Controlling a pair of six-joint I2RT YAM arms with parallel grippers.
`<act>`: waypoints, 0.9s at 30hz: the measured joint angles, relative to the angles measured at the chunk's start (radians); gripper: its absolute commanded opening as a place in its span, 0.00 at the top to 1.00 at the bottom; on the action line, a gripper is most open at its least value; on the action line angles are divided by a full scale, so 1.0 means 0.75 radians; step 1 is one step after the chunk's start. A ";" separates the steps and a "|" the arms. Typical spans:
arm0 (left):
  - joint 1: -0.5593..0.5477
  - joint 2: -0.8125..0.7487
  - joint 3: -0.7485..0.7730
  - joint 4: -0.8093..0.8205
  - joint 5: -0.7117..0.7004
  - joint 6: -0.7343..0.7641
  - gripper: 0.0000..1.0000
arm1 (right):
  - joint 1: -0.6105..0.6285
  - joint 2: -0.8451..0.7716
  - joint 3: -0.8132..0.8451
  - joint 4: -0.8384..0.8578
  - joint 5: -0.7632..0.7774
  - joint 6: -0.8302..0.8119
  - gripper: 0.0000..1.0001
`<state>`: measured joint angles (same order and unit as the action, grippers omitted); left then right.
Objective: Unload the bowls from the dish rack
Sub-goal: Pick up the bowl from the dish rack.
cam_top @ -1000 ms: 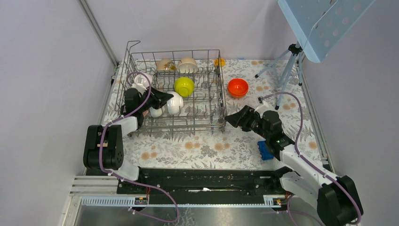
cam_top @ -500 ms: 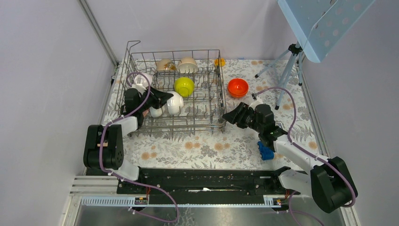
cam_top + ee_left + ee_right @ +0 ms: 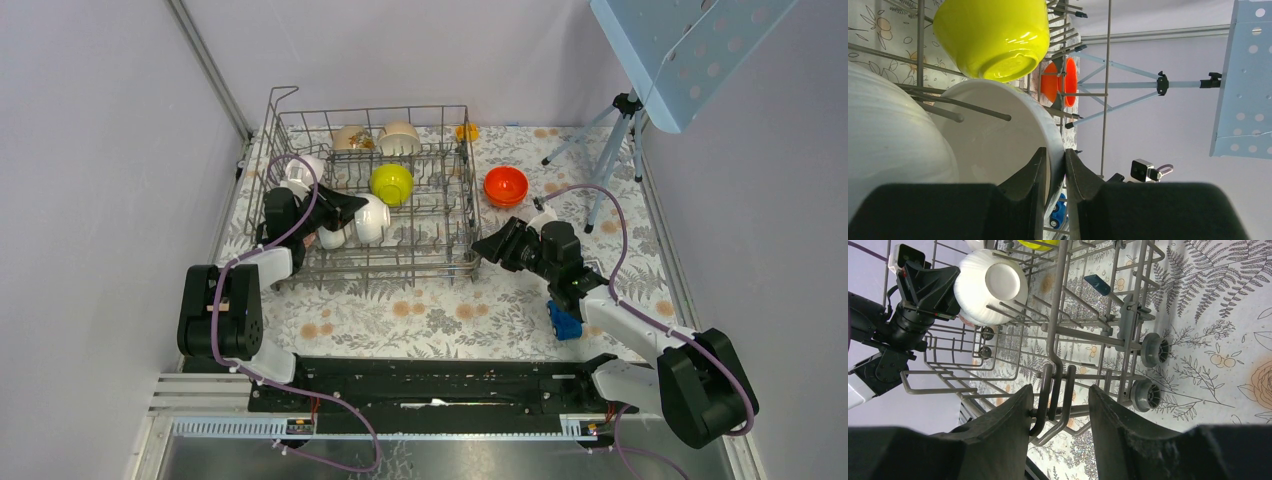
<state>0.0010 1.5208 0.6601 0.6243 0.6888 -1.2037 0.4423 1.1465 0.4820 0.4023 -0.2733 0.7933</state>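
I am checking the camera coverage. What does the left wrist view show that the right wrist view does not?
Only left wrist: the orange bowl and the tripod beyond the dish rack. Only right wrist: the rack's wheels and the right gripper open around a corner wire. Both: the white bowl held by the left gripper.

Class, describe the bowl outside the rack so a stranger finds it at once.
Start at the grey wire dish rack on the flowered table. Just beyond its right side sits an orange-red bowl, mouth up. It alone stands outside the rack.
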 measured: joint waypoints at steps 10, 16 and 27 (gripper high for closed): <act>0.000 -0.001 0.002 0.000 -0.004 -0.017 1.00 | 0.001 0.001 -0.013 0.030 0.001 0.006 0.51; 0.000 -0.002 0.003 0.000 -0.004 -0.023 1.00 | 0.002 0.008 -0.014 0.041 -0.001 0.011 0.52; -0.007 -0.039 0.043 -0.105 0.012 0.103 1.00 | 0.002 0.031 -0.021 0.083 0.001 0.016 0.51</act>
<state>-0.0044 1.4914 0.6922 0.5457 0.6975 -1.1263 0.4435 1.1694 0.4664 0.4644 -0.2726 0.8055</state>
